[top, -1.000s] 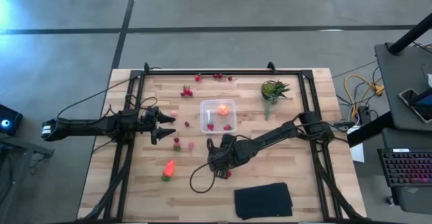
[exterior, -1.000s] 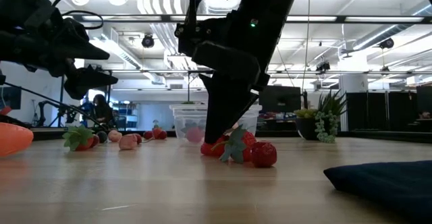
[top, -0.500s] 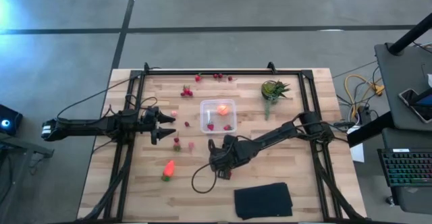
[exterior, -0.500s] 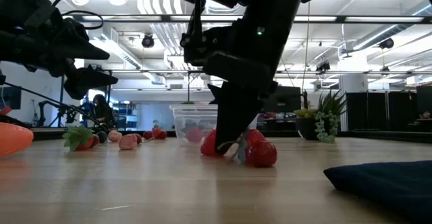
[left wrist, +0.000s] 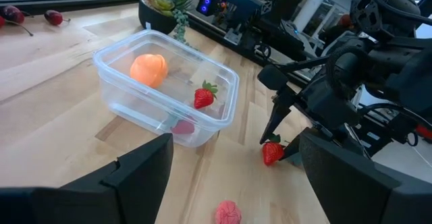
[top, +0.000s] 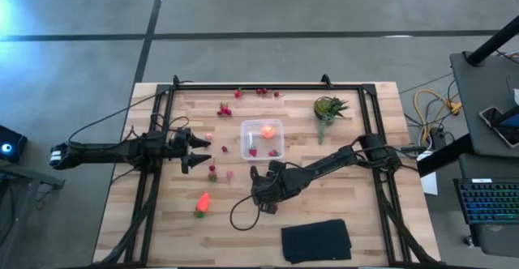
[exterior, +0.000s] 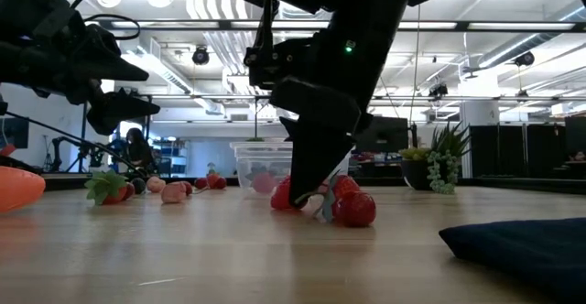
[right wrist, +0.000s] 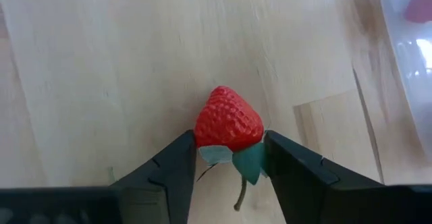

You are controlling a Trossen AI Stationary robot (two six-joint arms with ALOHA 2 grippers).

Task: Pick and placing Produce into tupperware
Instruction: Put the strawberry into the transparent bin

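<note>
The clear tupperware (top: 262,138) stands mid-table and holds a round orange fruit (left wrist: 148,69) and two strawberries (left wrist: 204,96). My right gripper (right wrist: 229,158) is down at the table in front of the box, part open around a red strawberry (right wrist: 229,124). Another strawberry (exterior: 356,209) lies beside it. The orange carrot (top: 203,203) lies toward the near left. Small red berries (top: 225,108) are scattered at the far side. My left gripper (top: 199,149) hovers open, left of the box. My right gripper straddles the strawberry at its green-leaved stem end (right wrist: 248,158), one finger (right wrist: 172,166) on each side. The fingers come from above, pointing steeply down. The strawberry rests on the table, its red tip pointing away from the fingers.
A spiky green plant (top: 328,108) stands at the far right. A flat black cloth (top: 316,241) lies at the near edge. More berries (top: 212,170) lie between the left gripper and the box. A black frame (top: 268,86) runs around the table.
My right gripper has shifted slightly and come down over the strawberry, its fingers now on either side of the stem end. The strawberry's leaves, which showed openly in the low view, are now mostly hidden behind the fingers.
</note>
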